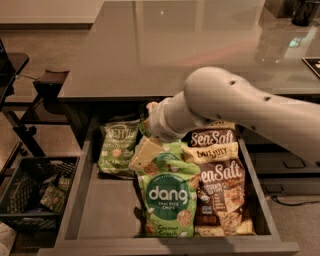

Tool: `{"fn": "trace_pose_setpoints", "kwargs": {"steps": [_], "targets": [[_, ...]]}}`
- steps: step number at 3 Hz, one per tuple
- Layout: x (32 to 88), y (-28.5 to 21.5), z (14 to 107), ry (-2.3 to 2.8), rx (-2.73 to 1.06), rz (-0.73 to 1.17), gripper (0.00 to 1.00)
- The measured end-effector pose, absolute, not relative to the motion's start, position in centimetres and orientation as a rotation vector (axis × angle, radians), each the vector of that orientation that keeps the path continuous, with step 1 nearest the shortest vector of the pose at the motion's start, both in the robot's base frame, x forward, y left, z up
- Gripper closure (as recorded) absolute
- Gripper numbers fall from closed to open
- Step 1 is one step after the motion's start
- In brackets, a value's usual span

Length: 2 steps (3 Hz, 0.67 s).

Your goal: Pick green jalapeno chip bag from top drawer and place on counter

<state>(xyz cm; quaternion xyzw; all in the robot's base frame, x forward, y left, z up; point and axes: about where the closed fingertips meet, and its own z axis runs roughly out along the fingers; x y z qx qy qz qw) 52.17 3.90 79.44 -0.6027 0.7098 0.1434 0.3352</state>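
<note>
The green jalapeno chip bag (117, 148) lies at the back left of the open top drawer (102, 212), dull olive with a small round chip picture. My gripper (144, 154) is low inside the drawer, just right of that bag's edge and over the top of a brighter green "dang" bag (167, 200). The pale arm (240, 107) reaches in from the right, above the drawer's back edge. The glossy grey counter (175, 45) spreads out behind the drawer.
Cream-and-brown "Sea Salt" bags (220, 185) fill the drawer's right side. A black wire basket (35, 195) with packets stands on the floor at left, with a dark stool (47, 82) behind it. Dark objects (305, 10) stand on the counter's far right.
</note>
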Motion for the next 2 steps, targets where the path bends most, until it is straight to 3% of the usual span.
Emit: {"fn": "trace_pose_setpoints", "kwargs": {"steps": [2], "targets": [[56.9, 7.9, 74.5, 1.762, -1.635, 0.205, 0.00]]}}
